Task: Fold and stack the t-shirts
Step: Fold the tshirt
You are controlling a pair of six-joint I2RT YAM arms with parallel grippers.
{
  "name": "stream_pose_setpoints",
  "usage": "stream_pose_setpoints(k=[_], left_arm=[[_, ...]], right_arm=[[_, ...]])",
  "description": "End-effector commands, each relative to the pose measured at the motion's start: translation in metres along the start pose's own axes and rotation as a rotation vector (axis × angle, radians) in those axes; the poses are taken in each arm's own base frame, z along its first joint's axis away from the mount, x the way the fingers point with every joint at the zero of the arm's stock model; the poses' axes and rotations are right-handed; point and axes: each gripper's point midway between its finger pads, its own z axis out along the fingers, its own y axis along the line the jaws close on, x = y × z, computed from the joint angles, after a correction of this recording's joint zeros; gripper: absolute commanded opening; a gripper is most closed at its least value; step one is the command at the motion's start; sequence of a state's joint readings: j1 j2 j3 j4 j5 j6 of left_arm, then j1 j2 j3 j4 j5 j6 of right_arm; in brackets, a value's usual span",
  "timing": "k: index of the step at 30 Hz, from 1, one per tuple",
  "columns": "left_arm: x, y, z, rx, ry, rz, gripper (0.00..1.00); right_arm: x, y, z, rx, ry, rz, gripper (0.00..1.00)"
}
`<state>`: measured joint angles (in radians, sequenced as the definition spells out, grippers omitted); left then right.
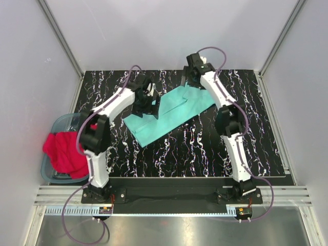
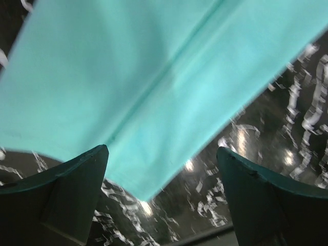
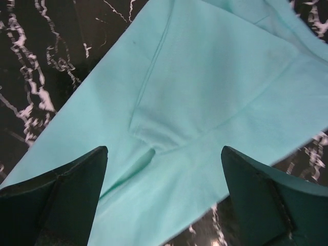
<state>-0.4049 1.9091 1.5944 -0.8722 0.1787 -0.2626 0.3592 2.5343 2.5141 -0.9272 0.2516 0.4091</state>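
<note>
Mint-teal t-shirt (image 1: 171,110): smooth matte knit, folded into a long slanted band. Lies mid-table, running from near-left to far-right. Overlapping layers show as straight edges and one raised seam line.
Red t-shirt (image 1: 64,151): soft crumpled heap, unfolded. Lies inside the tub, off the table's left side, well apart from the green one.
Tub (image 1: 60,123): translucent blue-grey plastic with rounded corners. Stands just beside the table's left edge.
Table (image 1: 205,148): glossy black rectangle veined in white, marble-like, with glints of reflected light.
Left gripper (image 2: 163,151): dark teal wedge-shaped fingers (image 2: 61,195) spread wide, nothing pinched. Hangs over the band's far-left edge. Wrist view blurred, so contact with the cloth cannot be told.
Right gripper (image 3: 165,148): matching dark wedges, spread wide, nothing between them. Hangs over the band's far-right end, above a folded flap with a rounded corner and shallow creases.
</note>
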Motion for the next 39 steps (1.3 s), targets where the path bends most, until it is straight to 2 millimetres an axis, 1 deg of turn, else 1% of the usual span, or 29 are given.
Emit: stream_pose_setpoints(k=[1,2,3,4,5,8,9,10,11,12,13,14,16,17,18,20,22,23,24,26,28,30,31,32,33,34,36,37,39], left_arm=[[-0.016,0.022,0.020,-0.120,0.026,0.092,0.93],[-0.013,0.027,0.037,-0.130,0.066,0.098,0.93],[-0.018,0.027,0.040,-0.126,0.067,0.113,0.93],[-0.015,0.030,0.047,-0.136,0.088,0.114,0.93],[-0.012,0.032,0.059,-0.139,0.118,0.113,0.93],[0.007,0.039,0.074,-0.156,0.207,0.086,0.91],[0.014,0.039,0.075,-0.154,0.225,0.061,0.91],[0.020,0.036,0.078,-0.132,0.240,0.039,0.90],[0.033,0.035,0.080,-0.123,0.268,0.018,0.89],[0.038,0.032,0.083,-0.109,0.272,-0.020,0.88],[0.047,0.023,0.083,-0.062,0.291,-0.051,0.87],[0.066,0.020,0.084,-0.054,0.328,-0.111,0.86],[0.078,0.003,0.083,0.013,0.328,-0.151,0.84],[0.096,-0.006,0.077,0.036,0.340,-0.160,0.84],[0.095,-0.020,0.078,0.079,0.305,-0.213,0.84],[0.121,-0.052,0.065,0.173,0.325,-0.244,0.84],[0.123,-0.086,0.056,0.271,0.306,-0.304,0.84],[0.136,-0.107,0.047,0.319,0.312,-0.289,0.84],[0.129,-0.128,0.043,0.379,0.286,-0.332,0.84],[0.132,-0.164,0.027,0.483,0.295,-0.326,0.86],[0.122,-0.194,0.016,0.578,0.301,-0.340,0.86],[0.106,-0.227,-0.005,0.685,0.287,-0.312,0.87],[0.103,-0.232,-0.010,0.694,0.290,-0.309,0.87],[0.089,-0.240,-0.023,0.714,0.247,-0.281,0.87],[0.087,-0.236,-0.028,0.690,0.238,-0.282,0.87],[0.072,-0.232,-0.041,0.680,0.170,-0.279,0.87],[0.066,-0.218,-0.054,0.653,0.109,-0.267,0.87],[0.051,-0.205,-0.073,0.650,0.027,-0.276,0.87],[0.050,-0.178,-0.079,0.604,-0.012,-0.289,0.87]], right_arm=[[-0.052,-0.024,-0.096,0.004,-0.124,-0.007,1.00],[-0.061,-0.032,-0.126,-0.015,-0.149,0.024,1.00],[-0.058,-0.041,-0.135,-0.023,-0.132,0.037,1.00],[-0.044,-0.059,-0.130,-0.025,-0.065,0.060,1.00],[-0.048,-0.069,-0.156,-0.041,-0.086,0.078,1.00],[-0.029,-0.106,-0.180,-0.021,-0.056,0.103,1.00],[-0.023,-0.111,-0.185,-0.021,-0.053,0.107,1.00],[-0.001,-0.120,-0.178,0.000,-0.004,0.102,1.00],[-0.004,-0.126,-0.194,-0.010,-0.045,0.114,1.00],[0.003,-0.129,-0.194,-0.010,-0.041,0.119,1.00],[0.024,-0.135,-0.187,0.005,0.004,0.118,1.00],[0.025,-0.138,-0.193,0.004,-0.013,0.140,1.00],[0.047,-0.143,-0.185,0.008,0.037,0.162,1.00],[0.048,-0.143,-0.186,0.000,0.030,0.180,1.00],[0.053,-0.143,-0.184,0.000,0.040,0.186,1.00],[0.058,-0.141,-0.178,-0.010,0.050,0.190,1.00],[0.058,-0.139,-0.173,-0.017,0.055,0.190,1.00],[0.060,-0.137,-0.165,-0.014,0.072,0.190,1.00],[0.060,-0.134,-0.162,-0.024,0.082,0.192,1.00],[0.056,-0.127,-0.150,-0.042,0.094,0.192,1.00],[0.049,-0.112,-0.147,-0.076,0.089,0.157,1.00],[0.049,-0.098,-0.133,-0.083,0.104,0.112,1.00],[0.038,-0.088,-0.133,-0.103,0.082,0.094,1.00],[0.049,-0.078,-0.121,-0.103,0.128,0.055,1.00],[0.049,-0.070,-0.118,-0.113,0.140,0.041,1.00],[0.045,-0.061,-0.109,-0.120,0.144,0.021,1.00],[0.048,-0.047,-0.104,-0.126,0.154,-0.013,0.99],[0.042,-0.040,-0.103,-0.138,0.142,-0.025,0.98],[0.051,-0.028,-0.086,-0.134,0.163,-0.048,0.90]])
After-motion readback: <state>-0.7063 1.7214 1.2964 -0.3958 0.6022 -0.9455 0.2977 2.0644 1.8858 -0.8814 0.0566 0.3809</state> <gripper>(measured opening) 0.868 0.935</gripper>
